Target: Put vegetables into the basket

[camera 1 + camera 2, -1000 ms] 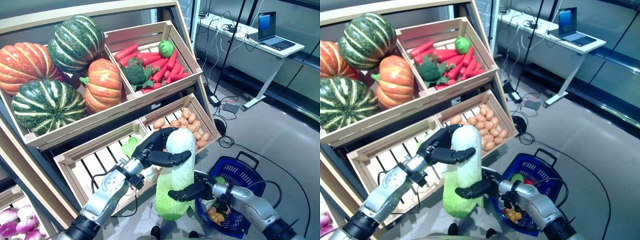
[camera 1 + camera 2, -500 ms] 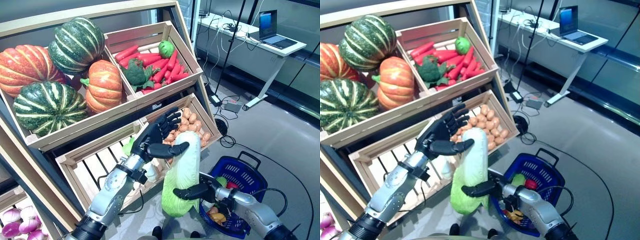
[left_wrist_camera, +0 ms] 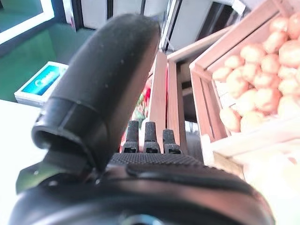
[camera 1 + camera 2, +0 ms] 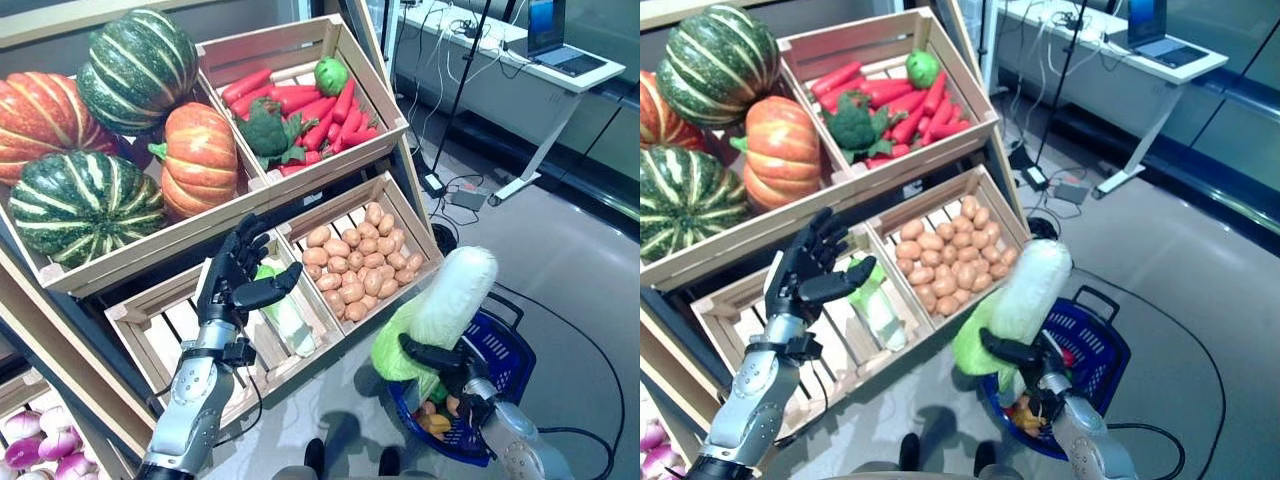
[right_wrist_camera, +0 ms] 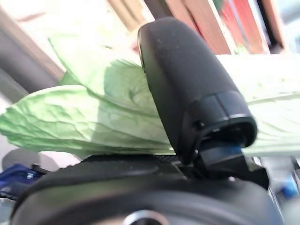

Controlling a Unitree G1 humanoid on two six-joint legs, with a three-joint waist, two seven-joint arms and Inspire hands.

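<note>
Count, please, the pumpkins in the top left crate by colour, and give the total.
Green striped pumpkins: 2, one at the back and one in front.
Orange pumpkins: 2, one at the left edge and one beside the crate divider.
Total: 4 pumpkins.

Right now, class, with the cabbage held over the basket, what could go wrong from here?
1. The right hand alone holds the long cabbage near its leafy end; it may tip out of the grip.
2. The blue basket already holds vegetables, so the cabbage may stick out or roll over the rim.
3. The open left hand hangs by the crate and could bump it.
</note>
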